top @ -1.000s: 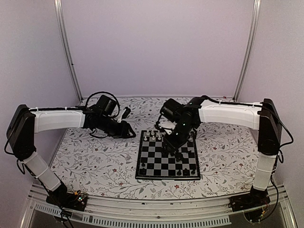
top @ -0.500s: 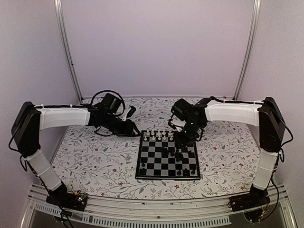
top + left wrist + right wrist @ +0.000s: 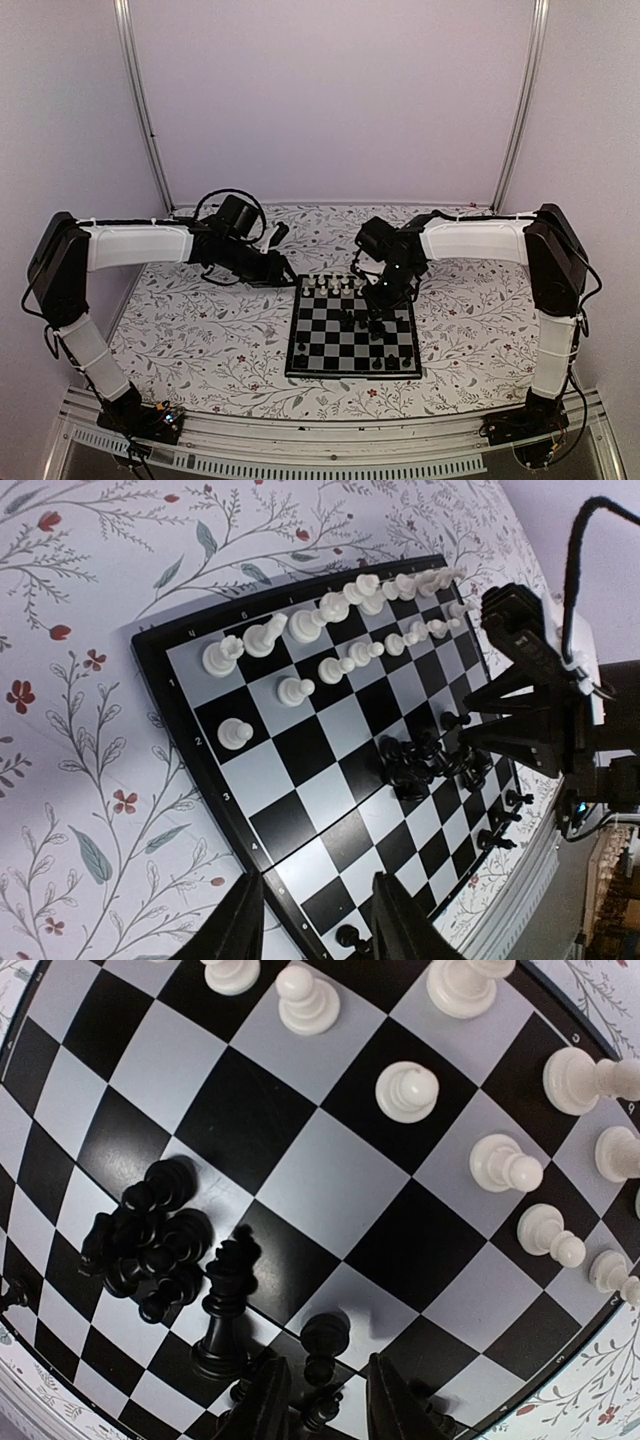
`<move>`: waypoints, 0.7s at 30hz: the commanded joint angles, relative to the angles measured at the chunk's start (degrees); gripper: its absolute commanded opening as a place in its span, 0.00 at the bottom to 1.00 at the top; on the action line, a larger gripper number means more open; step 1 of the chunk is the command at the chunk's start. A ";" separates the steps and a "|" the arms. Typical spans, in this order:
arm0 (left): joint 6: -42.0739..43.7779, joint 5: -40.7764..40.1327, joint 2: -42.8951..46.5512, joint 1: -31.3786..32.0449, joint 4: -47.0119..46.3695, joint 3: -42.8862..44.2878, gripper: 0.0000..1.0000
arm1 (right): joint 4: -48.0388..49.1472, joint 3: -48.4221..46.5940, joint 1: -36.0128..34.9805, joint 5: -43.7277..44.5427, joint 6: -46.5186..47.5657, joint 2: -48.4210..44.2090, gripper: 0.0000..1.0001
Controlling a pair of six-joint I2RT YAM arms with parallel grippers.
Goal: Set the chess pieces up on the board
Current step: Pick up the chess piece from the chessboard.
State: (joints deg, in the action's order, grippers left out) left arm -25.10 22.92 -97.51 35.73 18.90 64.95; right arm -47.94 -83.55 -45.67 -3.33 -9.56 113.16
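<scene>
While the right gripper [image 3: 328, 1405] and the left gripper [image 3: 312, 925] hung open and empty, the black chess pieces [image 3: 150, 1240] huddled at lower left on the board [image 3: 330, 1175] looked light and tippy, best pinched by the head.

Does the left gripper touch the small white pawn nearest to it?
Apart. The left wrist view shows several bare squares between the left gripper and the small white pawn.

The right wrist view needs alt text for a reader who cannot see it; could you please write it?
Close overhead view of the board, with white pieces standing along the frame's top and right and black pieces bunched at lower left. The open right gripper hangs over black pieces at the bottom.
</scene>
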 commanded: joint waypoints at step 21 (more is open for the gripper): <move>2.25 0.29 -3.47 0.22 2.23 4.46 0.40 | -2.55 -5.36 1.01 0.10 3.70 1.24 0.04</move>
State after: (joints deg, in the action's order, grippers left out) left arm -23.99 22.92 -100.29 35.73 20.38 67.61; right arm -48.47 -87.05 -44.93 -3.68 -6.33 115.63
